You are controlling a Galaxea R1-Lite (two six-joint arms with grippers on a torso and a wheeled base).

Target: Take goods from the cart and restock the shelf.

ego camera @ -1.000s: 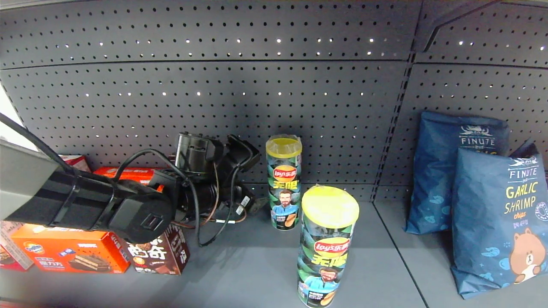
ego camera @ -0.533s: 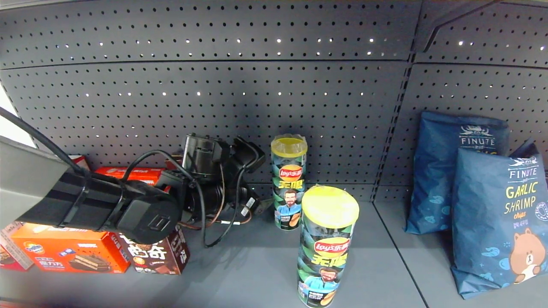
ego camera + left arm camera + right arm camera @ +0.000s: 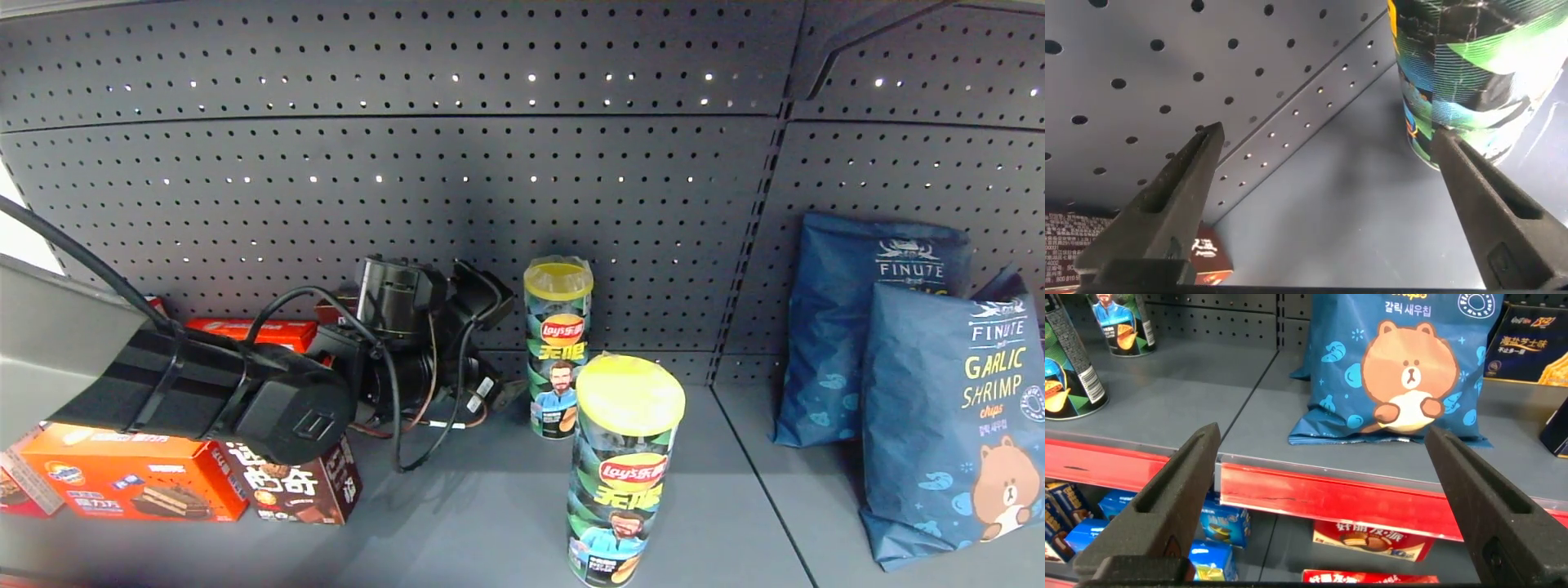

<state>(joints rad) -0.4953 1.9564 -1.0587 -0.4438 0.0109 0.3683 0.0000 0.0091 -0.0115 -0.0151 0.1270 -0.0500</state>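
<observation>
Left claw [image 3: 1327,135]: open, fingers spread wide, nothing between them. It lies low over the shelf [image 3: 490,523], close to the perforated back panel [image 3: 408,163], at nine o'clock of the rear chip can [image 3: 558,347]. One finger [image 3: 1494,212] ends just beside the base of that can; contact cannot be confirmed from the wrist view. The rear can stands upright against the back panel, yellow lid on. A second chip can [image 3: 624,469] of the same print stands upright nearer the shelf's front edge, at about five o'clock of the first and apart from it. Right claw [image 3: 1323,434]: open and empty, held in front of the shelf's red edge strip [image 3: 1331,494], facing a blue bear-printed bag [image 3: 1404,367]. Two blue snack bags [image 3: 951,416] stand at three o'clock of the cans, beyond the shelf divider. An orange box [image 3: 131,478] and a brown box [image 3: 298,486] lie at nine o'clock, beneath the left arm.
</observation>
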